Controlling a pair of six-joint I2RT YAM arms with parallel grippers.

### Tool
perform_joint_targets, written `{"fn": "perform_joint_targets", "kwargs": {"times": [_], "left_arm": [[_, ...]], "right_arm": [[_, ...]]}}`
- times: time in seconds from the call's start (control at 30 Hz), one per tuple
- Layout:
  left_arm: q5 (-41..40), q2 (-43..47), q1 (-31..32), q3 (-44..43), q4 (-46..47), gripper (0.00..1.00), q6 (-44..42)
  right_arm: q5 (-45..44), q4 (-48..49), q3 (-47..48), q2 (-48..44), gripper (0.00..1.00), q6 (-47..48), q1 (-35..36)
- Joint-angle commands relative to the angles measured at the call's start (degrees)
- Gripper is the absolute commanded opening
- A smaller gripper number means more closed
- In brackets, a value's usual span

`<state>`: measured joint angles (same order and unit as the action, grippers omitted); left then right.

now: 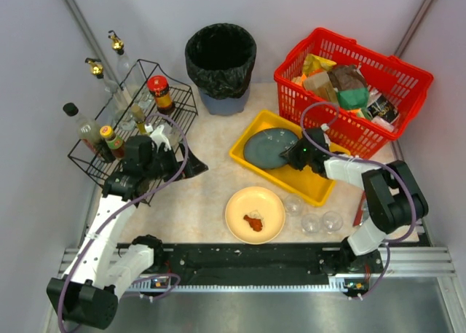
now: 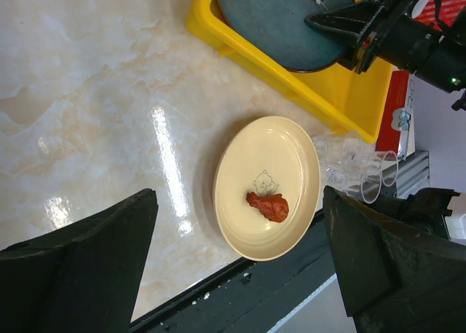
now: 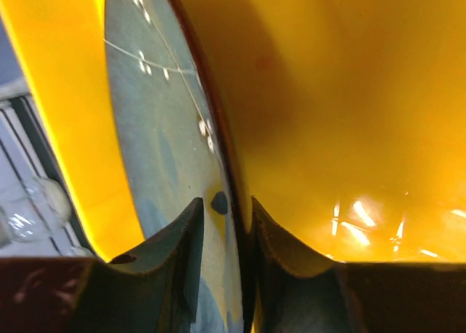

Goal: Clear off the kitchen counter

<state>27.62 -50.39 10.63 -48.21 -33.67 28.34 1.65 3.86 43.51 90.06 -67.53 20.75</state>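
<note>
The blue plate [image 1: 266,149] is sitting in the yellow tray [image 1: 320,191] with the right pincer [image 3: 224,202] straddling its rim, grip untellable, and the left pincer [image 2: 239,194] gaping empty, while the cream plate [image 1: 255,214] and glasses [image 1: 312,222] are waiting on the counter [image 1: 196,202].

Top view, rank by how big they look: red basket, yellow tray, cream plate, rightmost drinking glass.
Largest to smallest:
1. red basket
2. yellow tray
3. cream plate
4. rightmost drinking glass
</note>
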Motion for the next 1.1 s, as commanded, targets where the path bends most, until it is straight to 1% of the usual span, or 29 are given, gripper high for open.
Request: {"fn": "perform_joint_targets", "kwargs": {"times": [0.0,0.07,0.13,0.23,0.3,0.37,0.43,0.53,0.73,0.8,1.0,1.07], "left_arm": [[-0.19,0.03,0.35,0.83,2.38,0.98,-0.65],[-0.19,-0.15,0.53,1.18,2.47,0.98,-0.83],[-0.11,-0.41,0.62,1.62,2.64,0.98,-1.27],[0.07,-0.67,1.06,2.5,2.91,0.98,-1.97],[0.59,-0.93,1.49,3.46,3.35,0.98,-2.32],[0.77,-1.11,2.28,4.26,3.61,0.98,-2.5],[0.16,-1.37,3.69,5.13,4.14,0.98,-2.5],[-1.6,-2.43,6.93,6.8,5.72,0.98,-1.54],[-8.45,-7.69,18.26,10.23,11.25,0.98,3.03],[-10.74,-10.42,20.56,10.68,12.13,0.96,4.09],[-15.74,-19.56,25.57,11.9,16.35,0.82,6.37],[-15.75,-22.46,26.28,11.82,18.19,0.75,6.38]], "right_arm": [[3.01,2.3,4.83,3.54,0.36,3.28,1.92],[2.48,1.33,5.27,4.15,0.51,3.45,2.36],[1.87,0.02,5.71,4.16,0.62,4.16,2.45],[0.55,-2.44,5.8,2.41,0.75,5.82,2.54],[-0.85,-3.76,5.8,0.39,0.79,7.4,2.54],[-1.47,-7.71,5.97,-1.98,0.81,9.42,2.54],[-4.37,-11.4,6.67,-4.18,0.83,12.32,2.54],[-5.69,-15.36,7.21,-7.43,0.83,17.32,2.62],[-5.08,-20.38,6.94,-15.43,0.82,25.51,2.89],[-4.2,-21.7,6.42,-19.03,0.81,27.35,2.98],[-2.79,-23.98,3.96,-27.65,0.79,29.12,3.15],[-2.62,-24.95,3.34,-29.76,0.78,29.21,3.07]]}}
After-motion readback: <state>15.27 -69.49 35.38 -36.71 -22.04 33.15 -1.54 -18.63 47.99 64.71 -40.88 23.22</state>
